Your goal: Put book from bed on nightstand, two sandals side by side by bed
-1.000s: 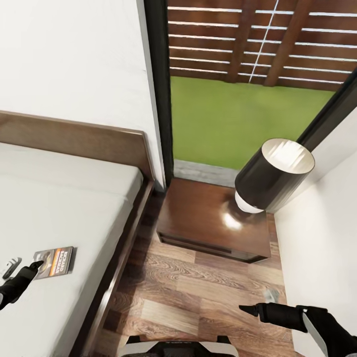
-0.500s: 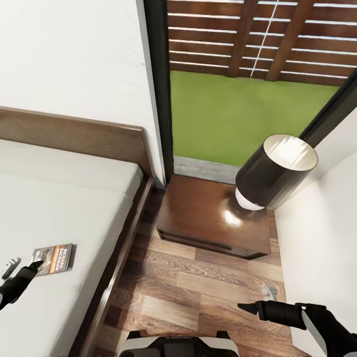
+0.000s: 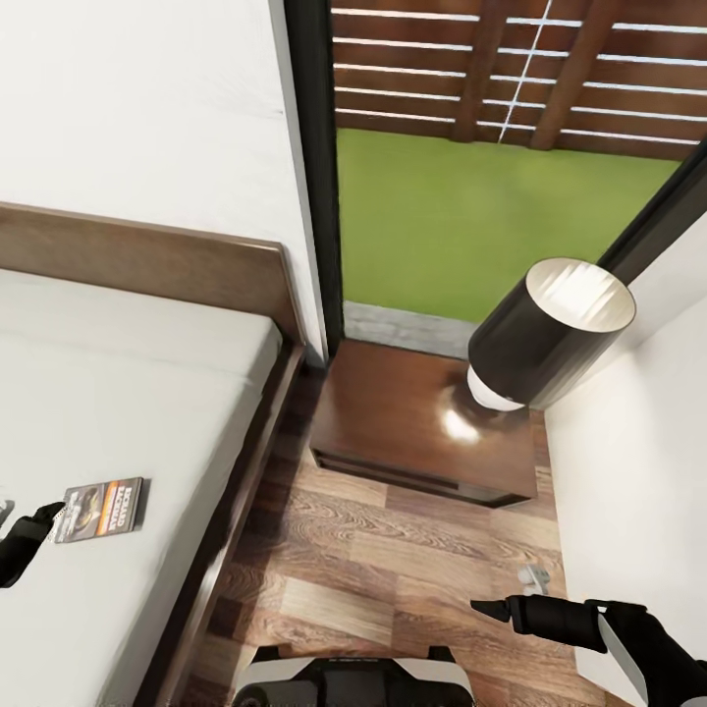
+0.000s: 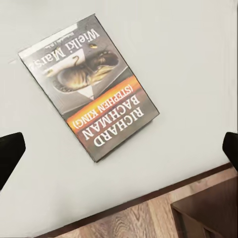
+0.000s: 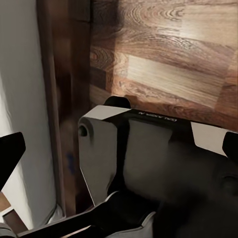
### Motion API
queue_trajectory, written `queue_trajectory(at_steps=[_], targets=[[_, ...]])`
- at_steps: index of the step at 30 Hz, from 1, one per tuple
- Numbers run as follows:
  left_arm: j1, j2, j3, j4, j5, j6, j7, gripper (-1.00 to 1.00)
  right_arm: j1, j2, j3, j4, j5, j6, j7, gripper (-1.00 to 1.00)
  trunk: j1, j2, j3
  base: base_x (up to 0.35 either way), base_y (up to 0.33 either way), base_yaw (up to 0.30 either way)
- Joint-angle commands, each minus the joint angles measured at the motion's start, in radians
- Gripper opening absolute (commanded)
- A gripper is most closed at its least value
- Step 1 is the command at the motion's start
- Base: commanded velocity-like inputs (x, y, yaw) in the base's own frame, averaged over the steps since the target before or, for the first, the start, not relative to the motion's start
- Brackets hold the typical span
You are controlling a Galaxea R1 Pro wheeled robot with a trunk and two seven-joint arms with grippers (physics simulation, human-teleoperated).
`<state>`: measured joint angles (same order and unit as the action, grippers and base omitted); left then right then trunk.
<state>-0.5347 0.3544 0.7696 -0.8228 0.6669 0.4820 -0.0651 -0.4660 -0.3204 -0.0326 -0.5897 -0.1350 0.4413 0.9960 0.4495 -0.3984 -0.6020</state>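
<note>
Left wrist view is showing the two dark fingertips (image 4: pixel 10 153) spread wide at opposite edges of the picture, with the book (image 4: pixel 89 87) lying flat and untouched on the pale mattress between them. From the head camera the left gripper (image 3: pixel 27 535) is hovering just beside the book (image 3: pixel 103 509), which is sitting near the right-hand edge of the bed (image 3: pixel 128 412). The step in hand looks like the reach for the book; the next move probably calls for lowering the wide fingers around the thin cover and pinching an edge, since it is lying flush on the mattress and offering little to grip.

The right gripper (image 3: pixel 491 609) is hanging over the wood floor (image 3: pixel 393 570), pointing toward the bed; whether its fingers are apart or together I cannot tell from the head camera, though its wrist camera is showing dark tips at both sides of the picture, which suggests they are spread.

Beyond the bed frame, the nightstand (image 3: pixel 403 427) is standing against the window (image 3: pixel 491 216), and a dark lamp (image 3: pixel 545 339) is taking up its right part, so the book would likely need to land on the bare left part. No sandals are visible.
</note>
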Motion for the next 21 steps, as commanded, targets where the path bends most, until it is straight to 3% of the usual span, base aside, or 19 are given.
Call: queue_trajectory(at_steps=[1, 4, 7, 16, 21], targets=[[-0.011, 0.002, 0.004, -0.019, 0.014, 0.007, -0.002, 1.00, 0.000, 0.000, 0.000, 0.000, -0.006, 0.008, 0.002, 1.00, 0.000, -0.002, -0.003, 0.000, 0.000, 0.000], [-0.050, 0.006, 0.004, -0.044, 0.058, 0.007, 0.018, 1.00, 0.000, 0.000, 0.000, -0.001, -0.006, 0.008, 0.001, 1.00, 0.000, -0.002, -0.008, 0.000, 0.000, 0.000], [-0.087, 0.006, 0.002, -0.056, 0.103, 0.005, 0.121, 1.00, 0.000, 0.000, 0.000, -0.001, -0.006, 0.008, 0.001, 1.00, 0.000, -0.002, -0.012, 0.000, 0.000, 0.000], [-0.153, 0.000, -0.001, -0.045, 0.108, 0.003, 0.148, 1.00, 0.000, 0.000, 0.001, -0.001, -0.006, 0.008, 0.003, 1.00, 0.000, -0.002, -0.026, 0.000, 0.000, 0.000], [-0.157, -0.001, -0.001, 0.040, 0.107, 0.000, 0.148, 1.00, 0.000, 0.000, 0.001, -0.003, -0.006, 0.008, 0.005, 1.00, 0.000, -0.002, -0.034, 0.000, 0.000, 0.000]])
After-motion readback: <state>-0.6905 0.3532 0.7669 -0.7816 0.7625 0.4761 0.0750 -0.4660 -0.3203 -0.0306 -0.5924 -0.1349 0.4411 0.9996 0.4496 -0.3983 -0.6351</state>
